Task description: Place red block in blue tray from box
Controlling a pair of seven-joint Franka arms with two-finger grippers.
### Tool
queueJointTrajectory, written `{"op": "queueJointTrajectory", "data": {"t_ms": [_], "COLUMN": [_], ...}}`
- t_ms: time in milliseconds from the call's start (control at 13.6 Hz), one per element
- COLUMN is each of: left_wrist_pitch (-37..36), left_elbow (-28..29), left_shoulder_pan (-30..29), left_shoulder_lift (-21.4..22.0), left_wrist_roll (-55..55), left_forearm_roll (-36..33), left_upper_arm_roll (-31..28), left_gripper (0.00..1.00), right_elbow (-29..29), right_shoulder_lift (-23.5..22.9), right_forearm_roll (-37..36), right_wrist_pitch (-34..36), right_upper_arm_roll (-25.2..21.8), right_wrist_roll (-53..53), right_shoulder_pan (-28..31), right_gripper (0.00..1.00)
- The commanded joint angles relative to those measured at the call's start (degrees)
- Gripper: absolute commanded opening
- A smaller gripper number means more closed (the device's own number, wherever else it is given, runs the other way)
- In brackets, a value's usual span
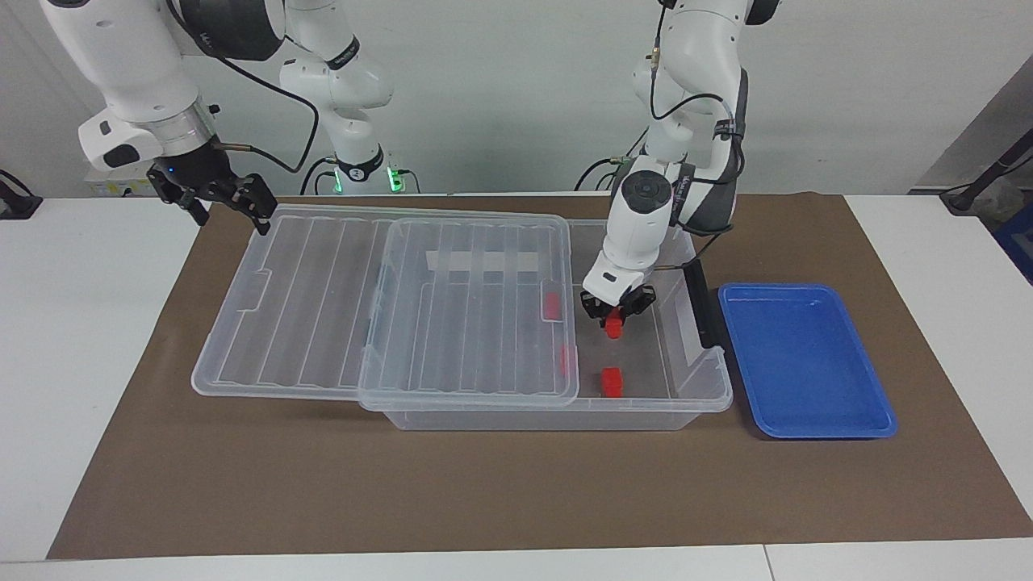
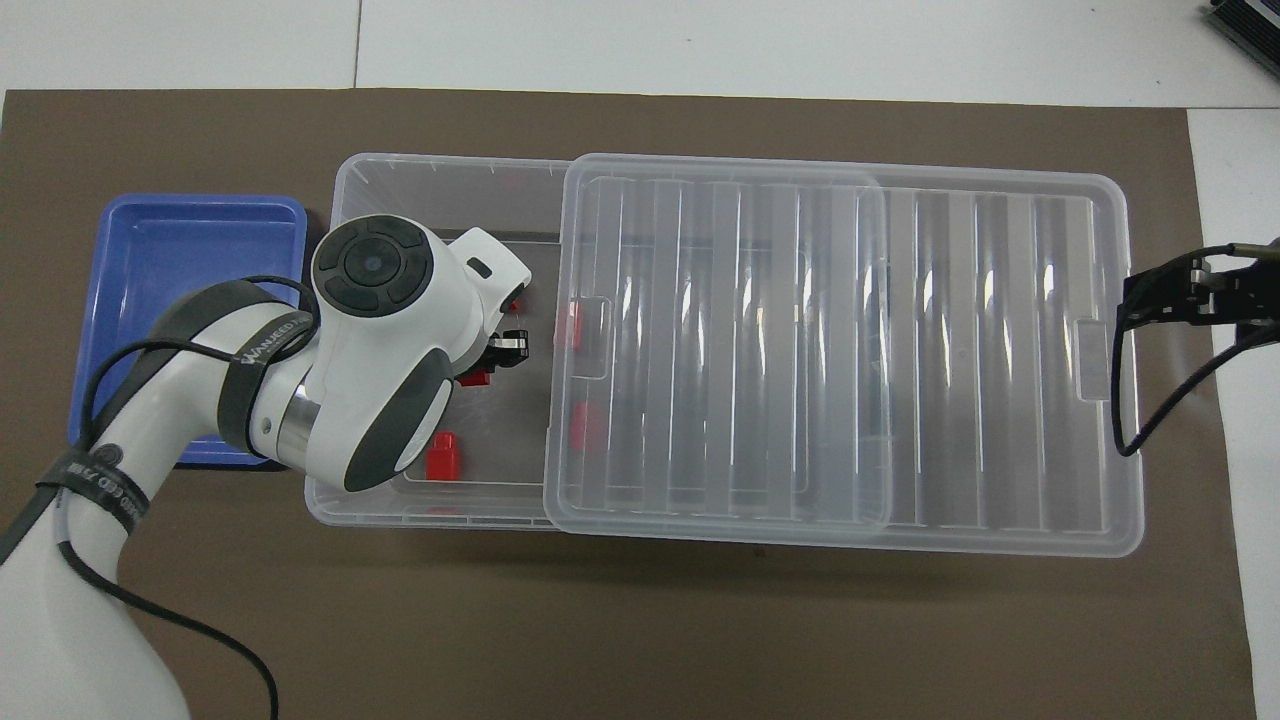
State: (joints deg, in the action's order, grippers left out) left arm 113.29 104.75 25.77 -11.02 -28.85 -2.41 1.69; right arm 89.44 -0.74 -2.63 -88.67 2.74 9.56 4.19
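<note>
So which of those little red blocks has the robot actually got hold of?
The red block pinched in the left end effector, over the box's uncovered end. Two loose blocks lie on the box floor; others sit under the lid.

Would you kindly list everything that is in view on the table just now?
box: one, clear, mid-mat
lid: one, clear, ribbed, on the box, offset toward the right arm's end
red blocks: five, red; one gripped, two loose in the box's open part, two under the lid
latch: one, black, on the box's end beside the tray
blue tray: one, blue, beside the box, toward the left arm's end
mat: one, brown, on the table
table: one, white
left gripper: shut on a red block, over the box's open part
right gripper: open, waiting by the lid's end
</note>
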Motion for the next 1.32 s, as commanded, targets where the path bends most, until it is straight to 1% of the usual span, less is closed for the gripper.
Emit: {"op": "queueJointTrajectory", "data": {"t_ms": [0,74,221,368,442,515,736,883,957,1104,1177,1251], "left_wrist_pitch": [-7.71,-10.61,-17.89,-24.84,-26.7,-27.07,-26.9,-24.45,-20.95,-9.12,-3.31,-0.12], "left_elbow": [-3.75,-5.24,-10.59,-15.51,-16.15,-15.98,-15.28,-13.44,-10.03,0.84,5.51,7.47], "left_shoulder_pan": [-0.55,-0.81,-2.65,-6.06,-8.52,-11.24,-20.73,-26.01,-27.95,-30.95,-32.7,-33.5], "left_shoulder_lift": [2.3,2.92,3.1,3.28,4.59,6.17,7.59,8.02,9.51,13.1,13.91,13.48], "left_wrist_roll": [0.64,0.73,1.42,7.37,11.41,16.24,31.7,39.71,43.32,46.6,47.13,47.66], "left_forearm_roll": [-0.67,-0.58,-0.67,-0.32,-0.23,-0.14,-0.23,-0.23,-0.23,-0.23,-0.23,-0.23], "left_upper_arm_roll": [-0.28,-0.37,-0.28,-0.46,-0.37,-0.54,-0.63,-0.63,-0.72,-0.72,-0.72,-0.72], "left_gripper": [0.04,0.04,0.04,0.04,0.04,0.04,0.05,0.05,0.05,0.05,0.05,0.05], "right_elbow": [1.09,1.09,1.09,1.09,1.09,1.09,1.09,1.09,1.09,1.09,1.18,2.05], "right_shoulder_lift": [1.01,1.01,1.01,1.01,1.01,1.01,1.01,1.01,1.01,1.01,1.01,1.18], "right_forearm_roll": [0.17,0.17,0.17,0.17,0.17,0.17,0.17,0.17,0.17,0.17,0.17,0.17], "right_wrist_pitch": [0.08,0.08,0.08,0.08,0.08,0.08,0.08,0.08,0.34,-0.01,-0.19,-0.45], "right_upper_arm_roll": [0.34,0.34,0.34,0.34,0.34,0.34,0.34,0.34,0.34,0.34,0.34,0.34], "right_wrist_roll": [-0.07,-0.07,-0.07,-0.07,-0.07,-0.07,-0.07,-0.07,-0.07,-0.15,-0.33,-0.42], "right_shoulder_pan": [0.46,0.46,0.55,0.55,0.47,0.46,0.55,0.46,0.46,0.29,0.98,2.3], "right_gripper": [1.0,1.0,1.0,1.0,1.0,1.0,1.0,1.0,1.0,1.0,1.0,0.82]}}
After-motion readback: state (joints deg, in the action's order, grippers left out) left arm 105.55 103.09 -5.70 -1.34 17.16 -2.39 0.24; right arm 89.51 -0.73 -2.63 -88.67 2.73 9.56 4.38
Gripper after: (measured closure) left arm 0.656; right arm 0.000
